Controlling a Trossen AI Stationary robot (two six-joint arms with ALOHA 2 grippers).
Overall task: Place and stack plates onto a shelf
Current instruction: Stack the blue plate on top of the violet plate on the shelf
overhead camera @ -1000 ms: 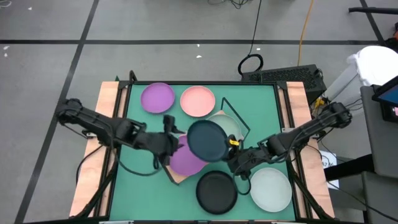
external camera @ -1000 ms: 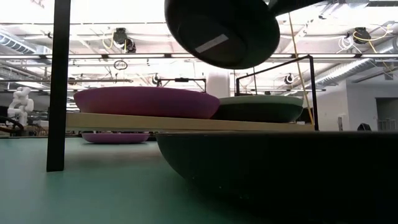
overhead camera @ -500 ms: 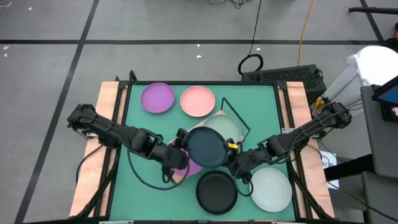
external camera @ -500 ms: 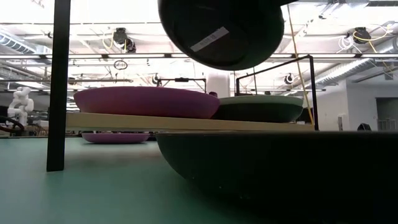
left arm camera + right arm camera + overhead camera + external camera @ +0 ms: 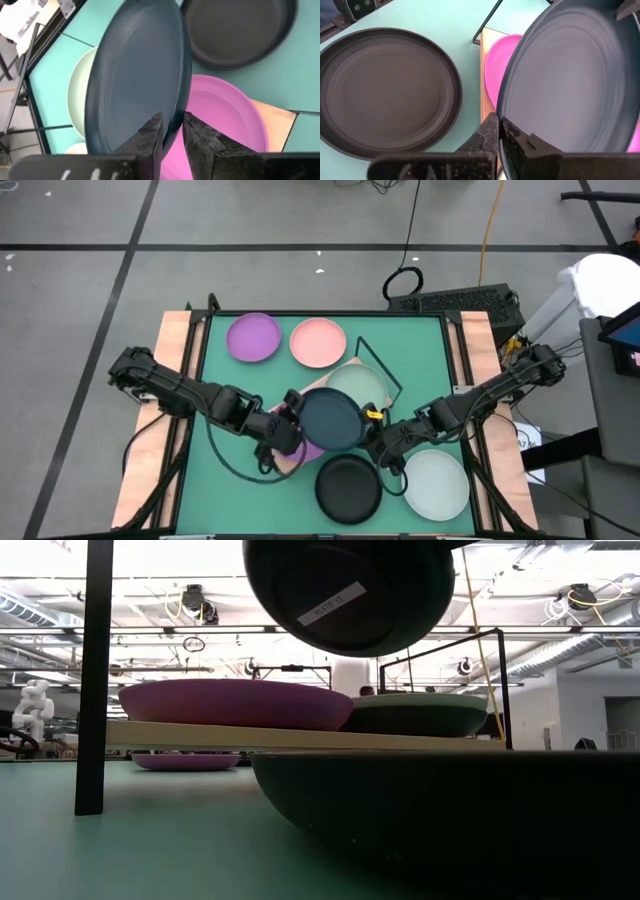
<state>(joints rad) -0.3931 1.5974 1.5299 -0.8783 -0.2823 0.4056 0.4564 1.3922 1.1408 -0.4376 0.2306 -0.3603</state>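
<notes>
Teal plate (image 5: pixel 331 420) blocking shelf (image 5: pixel 288 464) from above (both grippers flanking), back plates close together

Robotics lab or open workshop hall. My green worktop (image 5: pixel 400 345) stands on grey floor marked with black tape lines (image 5: pixel 130 255). Cables (image 5: pixel 405 280) trail across the floor at 12 o'clock. Beyond the worktop: exposed ceiling ducts (image 5: pixel 570 655), strip lighting, a white robot figure (image 5: pixel 35 705) at 9 o'clock.
</notes>
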